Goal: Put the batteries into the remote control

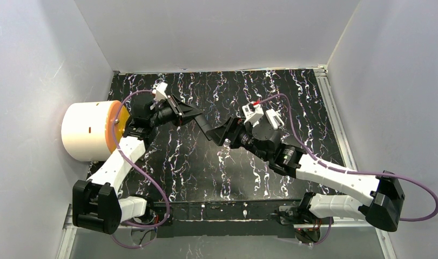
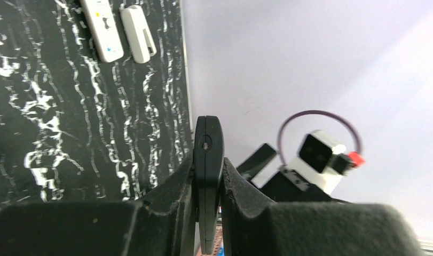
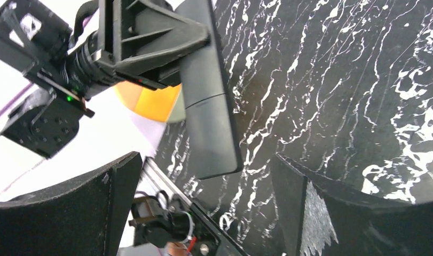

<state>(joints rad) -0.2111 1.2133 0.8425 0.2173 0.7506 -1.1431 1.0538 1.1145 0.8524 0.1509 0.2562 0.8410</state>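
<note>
The black remote control (image 2: 207,154) is clamped edge-on in the left gripper (image 2: 207,178), raised above the black marbled table (image 1: 292,91). The right gripper (image 3: 203,181) is spread wide at the remote's free end, clear of both fingers. On the table a white button remote (image 2: 103,26) lies just beside a white slotted remote (image 2: 138,32). Their markings are too small to read.

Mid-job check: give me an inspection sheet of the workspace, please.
Surface: black marbled mat.
Job's things: black remote lifted, clamped edge-on; batteries: nothing seen.
Clutter: white remote and white cover-like piece lying side by side; white cylinder with orange top, left edge.
Grippers: left pincer shut on the black remote; right pincer open, empty, facing it.
Cables: purple cables looped along both arms.
Surroundings: white walls on three sides.
</note>
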